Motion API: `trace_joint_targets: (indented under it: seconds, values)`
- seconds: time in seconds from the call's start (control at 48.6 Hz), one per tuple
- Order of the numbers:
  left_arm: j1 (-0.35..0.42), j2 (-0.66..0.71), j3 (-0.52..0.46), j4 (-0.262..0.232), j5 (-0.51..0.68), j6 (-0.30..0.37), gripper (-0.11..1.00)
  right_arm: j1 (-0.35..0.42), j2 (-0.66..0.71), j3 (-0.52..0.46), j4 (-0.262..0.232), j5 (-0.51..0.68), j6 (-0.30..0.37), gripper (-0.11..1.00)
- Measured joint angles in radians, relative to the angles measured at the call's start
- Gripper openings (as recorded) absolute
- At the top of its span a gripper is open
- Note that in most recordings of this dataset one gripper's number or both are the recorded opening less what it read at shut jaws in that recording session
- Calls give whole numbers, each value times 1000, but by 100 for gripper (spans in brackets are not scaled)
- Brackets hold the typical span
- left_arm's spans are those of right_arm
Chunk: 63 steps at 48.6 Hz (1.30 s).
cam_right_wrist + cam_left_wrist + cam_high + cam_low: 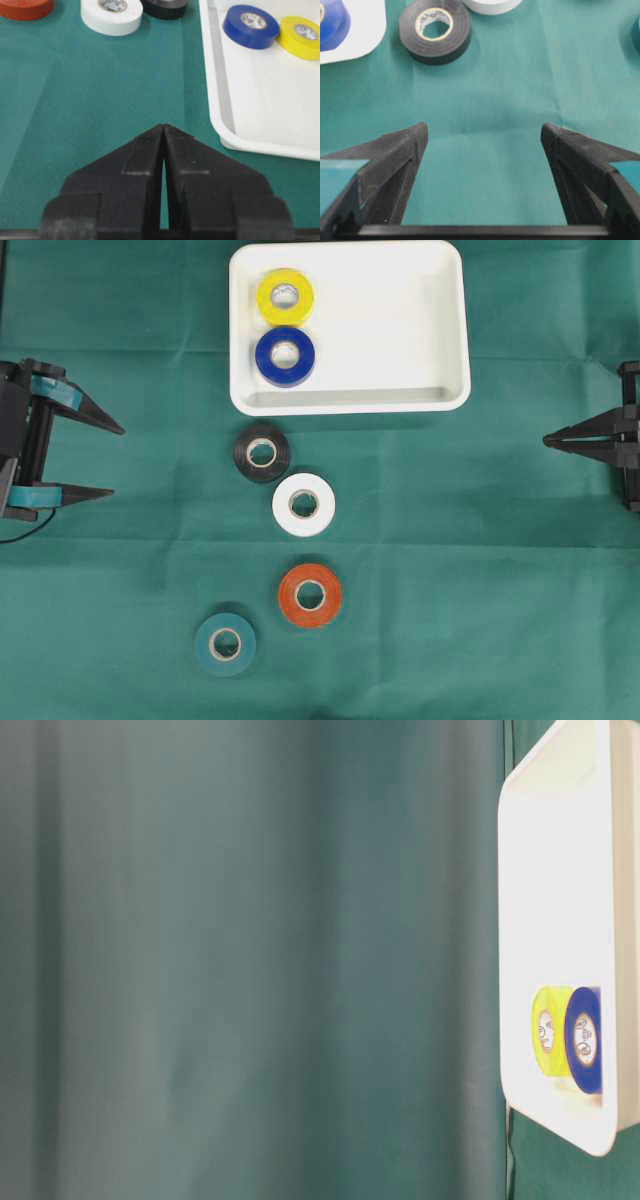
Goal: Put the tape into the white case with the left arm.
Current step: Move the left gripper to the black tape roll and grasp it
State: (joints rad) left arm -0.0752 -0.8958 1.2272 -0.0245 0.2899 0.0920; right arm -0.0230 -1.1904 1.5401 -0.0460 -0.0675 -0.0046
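On the green cloth of the counter (480, 570), four rolls of tape are lying flat in a loose line below the white case (440, 330): the black tape (262, 452) just beside the lower rim of the case, the white tape (304, 504) touching or almost touching it, then the orange tape (310, 595), and the teal tape (225, 644) nearest the bottom edge of the overhead view. Inside the case, in its left part, the yellow tape (286, 297) and the blue tape (286, 356) are lying next to each other, and the rest of the case floor is showing bare white. The left tool (110, 460) is standing at the left edge of the overhead view with its two pointed fingers spread wide and nothing between them; its teal bands are showing near the finger roots. It is pointing toward the middle of the counter, and the black tape is the closest roll to it, but well apart from the fingertips. In the left wrist view, the black tape (434, 31) is lying ahead and to the left of the gap between the fingers. The right tool (552, 441) is resting at the right edge, its plain black fingers pressed together and holding nothing, far from all the rolls.
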Motion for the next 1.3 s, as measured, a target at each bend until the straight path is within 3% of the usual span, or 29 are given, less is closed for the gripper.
trace_joint_targets:
  seconds: [0.226, 0.411, 1.295]
  values:
    - [0, 41, 0, 0, -38, 3, 98, 0, 2, 2, 0, 0, -2, -9]
    - [0, 153, -34, -2, -107, 8, 98, 0, 2, 2, 0, 0, 0, -9]
    - [-2, 778, -394, 0, -124, 12, 97, 0, 2, 2, 0, 0, -2, -9]
